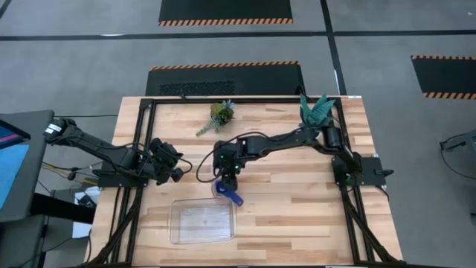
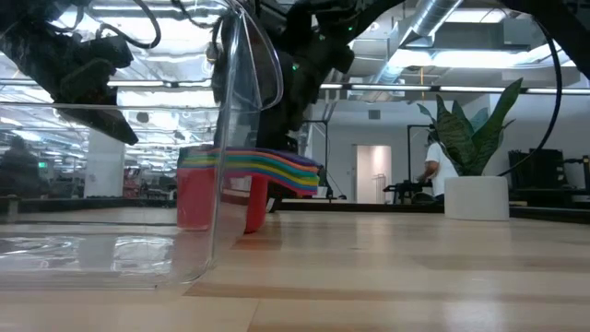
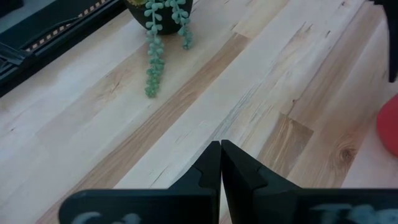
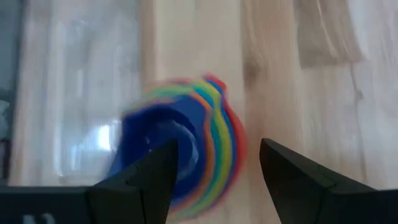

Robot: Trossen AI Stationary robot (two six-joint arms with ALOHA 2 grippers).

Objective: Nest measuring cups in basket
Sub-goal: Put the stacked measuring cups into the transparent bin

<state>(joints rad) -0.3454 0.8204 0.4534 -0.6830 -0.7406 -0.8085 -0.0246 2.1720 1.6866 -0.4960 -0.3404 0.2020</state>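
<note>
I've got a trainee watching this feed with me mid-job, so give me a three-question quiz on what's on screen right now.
1. True or false: the nested measuring cups already sit inside the basket.
2. Which hand is above the cup stack? A) left hand B) right hand
3. Fill in: the left hand, waiting at the table's left side, has its fingers ____.

Key:
1. False; the stack stands on the table beside the basket's far right corner.
2. B; the right hand hangs open over the stack.
3. Shut.
</note>
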